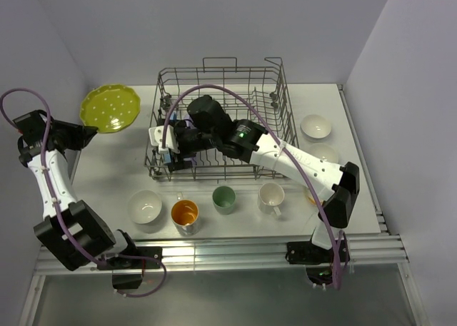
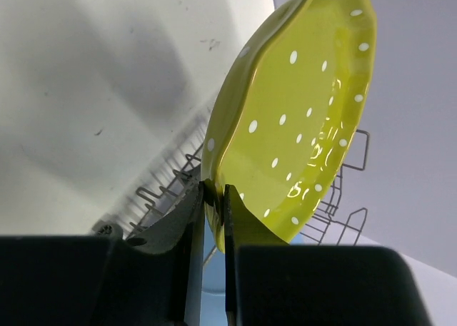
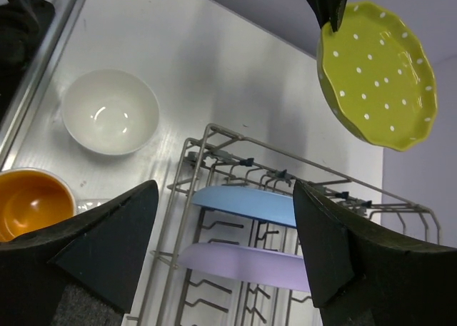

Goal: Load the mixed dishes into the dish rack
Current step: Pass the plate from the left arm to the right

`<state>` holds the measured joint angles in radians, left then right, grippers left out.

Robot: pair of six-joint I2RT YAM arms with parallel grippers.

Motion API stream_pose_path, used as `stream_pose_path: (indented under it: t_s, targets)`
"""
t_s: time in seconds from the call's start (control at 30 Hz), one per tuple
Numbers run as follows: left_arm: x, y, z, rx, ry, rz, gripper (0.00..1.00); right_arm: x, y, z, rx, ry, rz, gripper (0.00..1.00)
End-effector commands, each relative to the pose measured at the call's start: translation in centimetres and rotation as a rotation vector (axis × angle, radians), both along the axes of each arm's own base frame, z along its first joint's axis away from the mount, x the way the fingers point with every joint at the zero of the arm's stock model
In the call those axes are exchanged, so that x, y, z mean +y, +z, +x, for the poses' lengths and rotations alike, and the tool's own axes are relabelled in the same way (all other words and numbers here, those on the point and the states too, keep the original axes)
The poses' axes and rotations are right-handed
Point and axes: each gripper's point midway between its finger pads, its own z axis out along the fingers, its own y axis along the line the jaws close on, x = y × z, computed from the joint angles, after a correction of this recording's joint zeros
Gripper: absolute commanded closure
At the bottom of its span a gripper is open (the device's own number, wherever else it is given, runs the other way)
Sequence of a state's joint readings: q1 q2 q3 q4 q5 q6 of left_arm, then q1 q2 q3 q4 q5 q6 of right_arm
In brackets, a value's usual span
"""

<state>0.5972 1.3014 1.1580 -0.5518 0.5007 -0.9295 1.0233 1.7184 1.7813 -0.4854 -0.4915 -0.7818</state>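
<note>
My left gripper (image 1: 84, 133) is shut on the rim of a yellow-green plate (image 1: 109, 108) with white dots, held in the air left of the dish rack (image 1: 214, 70). In the left wrist view its jaws (image 2: 214, 197) pinch the plate (image 2: 293, 119) at the lower edge, with the rack's wires (image 2: 343, 190) behind. My right gripper (image 1: 168, 151) hangs open over the rack's left end. Between its fingers (image 3: 225, 187) I look down on a blue plate (image 3: 250, 203) and a lavender plate (image 3: 250, 263) standing in the tines; it holds nothing.
In front of the rack stand a white bowl (image 1: 144, 206), an orange-inside cup (image 1: 185, 214), a pale green cup (image 1: 223, 197) and a white mug (image 1: 271, 195). Two white bowls (image 1: 315, 126) (image 1: 323, 153) sit to the rack's right. Walls close in on the table.
</note>
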Motion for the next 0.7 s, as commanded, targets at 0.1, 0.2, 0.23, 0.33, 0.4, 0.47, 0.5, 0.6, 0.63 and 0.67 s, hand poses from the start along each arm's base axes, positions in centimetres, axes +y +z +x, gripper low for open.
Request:
stream_pose_path:
  t_s: [0.1, 0.2, 0.23, 0.33, 0.4, 0.47, 0.5, 0.6, 0.63, 0.67]
  targets:
    - [-3.6, 8.1, 0.6, -0.237, -0.110, 0.002, 1.00, -0.9, 3.0, 1.0, -0.153, -0.035, 0.045, 0.16]
    - [-4.8, 8.4, 0.5, -0.246, -0.131, -0.018, 1.00, -1.1, 3.0, 1.5, -0.200, -0.039, 0.036, 0.16]
    - [-5.1, 8.7, 0.3, -0.257, -0.136, -0.016, 1.00, -1.1, 3.1, 1.6, -0.224, -0.035, 0.031, 0.16]
    - [-6.2, 8.7, 0.0, -0.261, -0.154, -0.037, 1.00, -1.2, 3.4, 2.3, -0.289, -0.041, 0.017, 0.16]
    - [-6.8, 8.6, -0.1, -0.260, -0.160, -0.051, 1.00, -1.4, 3.2, 2.8, -0.327, -0.043, -0.010, 0.16]
    - [-7.3, 8.8, -0.2, -0.266, -0.168, -0.054, 1.00, -1.5, 3.4, 3.5, -0.390, -0.047, -0.029, 0.16]
    - [-7.4, 8.8, -0.3, -0.266, -0.166, -0.059, 1.00, -1.5, 3.6, 3.8, -0.408, -0.051, -0.034, 0.16]
    - [-7.9, 9.2, -0.2, -0.276, -0.173, -0.065, 1.00, -1.5, 4.3, 4.7, -0.479, -0.063, -0.044, 0.15]
    - [-8.0, 9.4, -0.2, -0.279, -0.174, -0.067, 1.00, -1.4, 4.6, 4.9, -0.495, -0.066, -0.041, 0.15]
    - [-8.3, 9.6, -0.3, -0.285, -0.179, -0.067, 1.00, -1.2, 4.6, 5.2, -0.499, -0.073, -0.041, 0.15]
